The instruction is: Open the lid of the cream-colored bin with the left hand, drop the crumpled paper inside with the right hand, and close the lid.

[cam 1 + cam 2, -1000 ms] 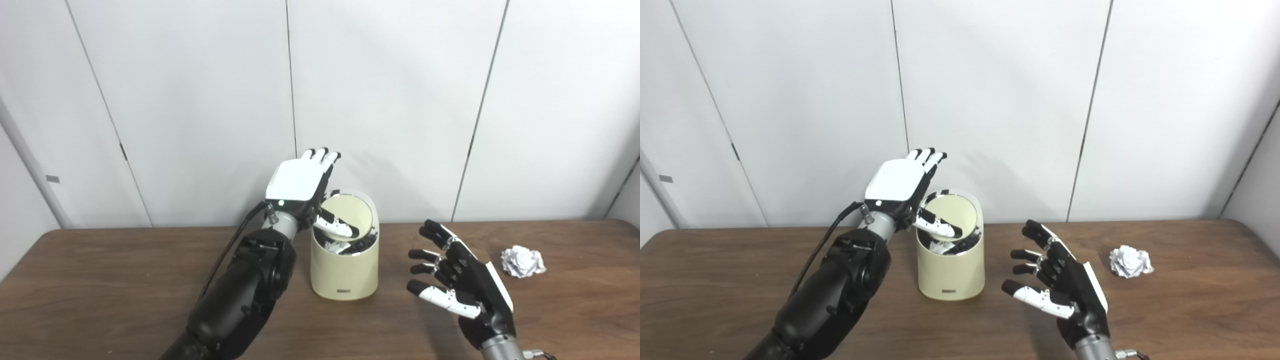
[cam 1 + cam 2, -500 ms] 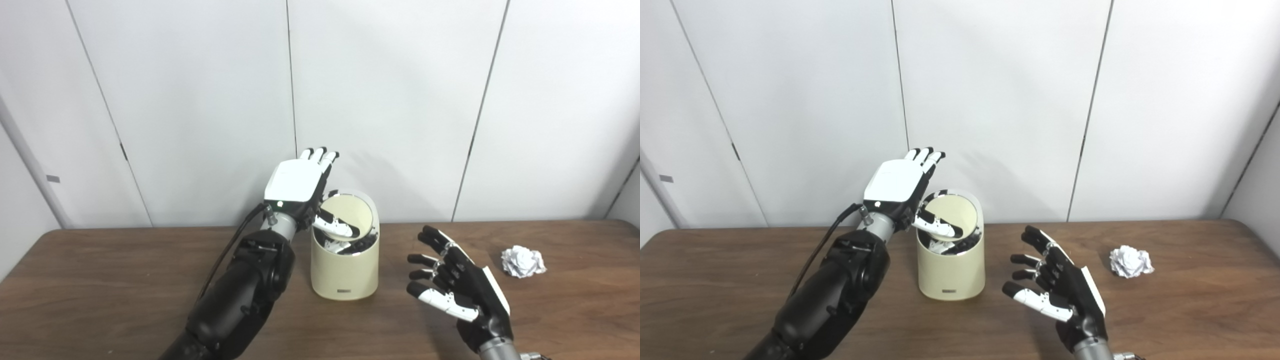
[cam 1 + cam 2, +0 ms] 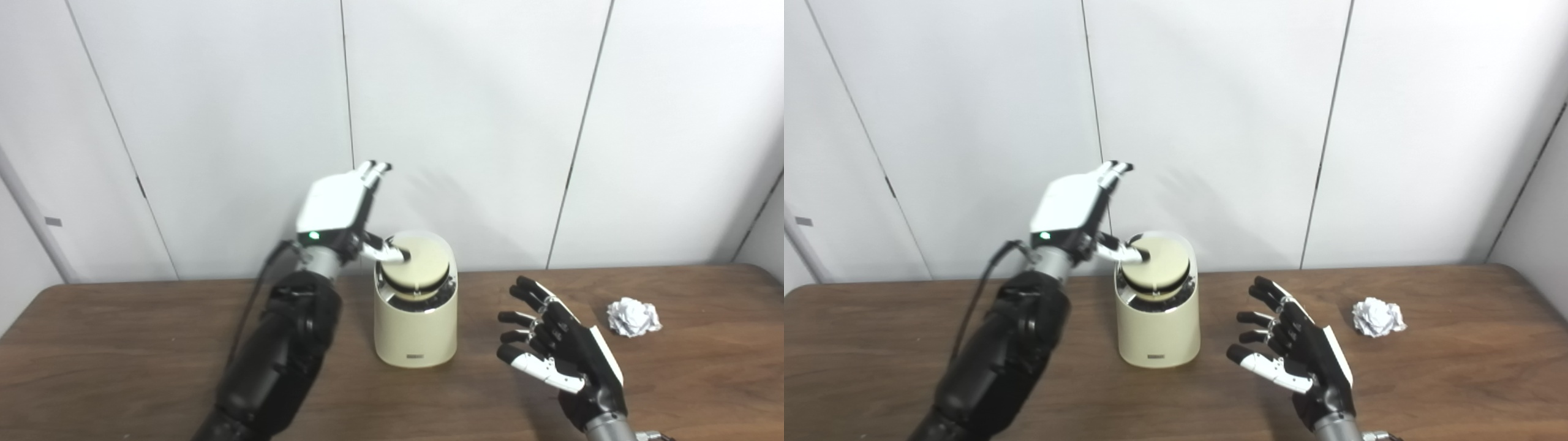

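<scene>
The cream-colored bin (image 3: 416,331) stands at the middle of the wooden table (image 3: 122,343). Its round lid (image 3: 421,262) lies almost flat in the rim, tilted a little, with a dark gap under its front edge. My left hand (image 3: 335,205) is open and raised at the bin's upper left, fingers pointing up, its thumb tip touching the lid's left edge. My right hand (image 3: 566,358) is open and empty, hovering over the table right of the bin. The crumpled paper (image 3: 634,316) lies on the table further right, apart from the hand.
White wall panels (image 3: 465,122) stand right behind the table's far edge, close behind the bin. Bare wood lies left of the bin and in front of it.
The lid has sprung up from pressed down in the rim and is starting to open. My left hand has risen and moved left, its thumb out of the bin. The view has shifted slightly; the right hand has barely moved.
</scene>
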Available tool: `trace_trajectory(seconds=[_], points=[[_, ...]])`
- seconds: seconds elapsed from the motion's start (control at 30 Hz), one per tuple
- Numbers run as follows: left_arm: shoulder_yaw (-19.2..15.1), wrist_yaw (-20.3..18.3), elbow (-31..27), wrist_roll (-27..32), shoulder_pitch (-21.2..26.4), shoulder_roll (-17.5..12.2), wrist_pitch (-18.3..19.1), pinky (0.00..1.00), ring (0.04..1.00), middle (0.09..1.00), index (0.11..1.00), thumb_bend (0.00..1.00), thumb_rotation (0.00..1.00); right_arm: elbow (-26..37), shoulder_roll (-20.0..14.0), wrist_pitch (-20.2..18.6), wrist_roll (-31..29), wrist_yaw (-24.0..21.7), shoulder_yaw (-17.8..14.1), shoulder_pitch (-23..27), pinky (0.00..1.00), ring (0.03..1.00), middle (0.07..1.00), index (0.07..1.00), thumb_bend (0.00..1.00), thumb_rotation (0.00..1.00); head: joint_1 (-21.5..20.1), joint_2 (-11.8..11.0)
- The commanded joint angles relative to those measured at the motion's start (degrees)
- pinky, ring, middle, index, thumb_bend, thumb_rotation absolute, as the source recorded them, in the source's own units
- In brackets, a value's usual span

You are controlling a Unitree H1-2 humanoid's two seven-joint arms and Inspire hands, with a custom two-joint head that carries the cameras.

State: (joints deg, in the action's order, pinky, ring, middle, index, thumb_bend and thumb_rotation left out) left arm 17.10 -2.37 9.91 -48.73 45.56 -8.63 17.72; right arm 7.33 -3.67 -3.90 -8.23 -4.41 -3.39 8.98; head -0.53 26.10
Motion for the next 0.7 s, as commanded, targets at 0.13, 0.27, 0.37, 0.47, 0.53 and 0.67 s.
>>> trace_trajectory(seconds=[0.13, 0.27, 0.37, 0.47, 0.53, 0.67], points=[[-4.9, 2.6, -3.2, 5.8, 1.6, 1.4, -0.8, 0.60, 0.801, 0.860, 0.862, 0.72, 0.22, 1.0, 0.2, 2.3, -0.3, -0.1, 0.0, 2.1, 0.55, 0.686, 0.845, 0.828, 0.85, 0.18, 0.1, 0.1], [-8.5, 4.9, -4.1, 11.0, -0.1, 3.1, -2.0, 0.60, 0.769, 0.807, 0.838, 0.71, 0.26, 1.3, 0.0, 2.2, 0.2, -0.1, 0.1, 1.9, 0.55, 0.686, 0.845, 0.831, 0.85, 0.19, 0.0, 0.3], [-11.5, 6.8, -5.2, 16.2, -2.4, 4.6, -4.7, 0.59, 0.755, 0.787, 0.828, 0.70, 0.25, 1.6, 0.0, 1.9, 0.2, 0.0, 0.0, 1.8, 0.55, 0.690, 0.846, 0.829, 0.86, 0.20, 0.1, 0.5], [-14.7, 5.7, -8.0, 23.0, -5.2, 6.5, -4.6, 0.63, 0.787, 0.815, 0.848, 0.67, 0.25, 1.5, -0.1, 1.9, 0.2, 0.0, -0.1, 1.8, 0.55, 0.700, 0.849, 0.831, 0.85, 0.19, 0.1, 0.5], [-16.5, 4.4, -10.8, 27.2, -7.3, 7.7, -2.6, 0.65, 0.801, 0.830, 0.853, 0.65, 0.25, 1.4, -0.2, 1.7, 0.3, 0.0, -0.1, 1.8, 0.55, 0.704, 0.849, 0.831, 0.85, 0.20, 0.3, 0.6], [-17.6, 3.1, -14.7, 31.5, -10.4, 8.6, -0.1, 0.66, 0.801, 0.821, 0.854, 0.62, 0.32, 1.2, -0.5, 1.9, 0.4, -0.1, -0.1, 1.8, 0.54, 0.702, 0.848, 0.831, 0.85, 0.21, 0.5, 0.7]])
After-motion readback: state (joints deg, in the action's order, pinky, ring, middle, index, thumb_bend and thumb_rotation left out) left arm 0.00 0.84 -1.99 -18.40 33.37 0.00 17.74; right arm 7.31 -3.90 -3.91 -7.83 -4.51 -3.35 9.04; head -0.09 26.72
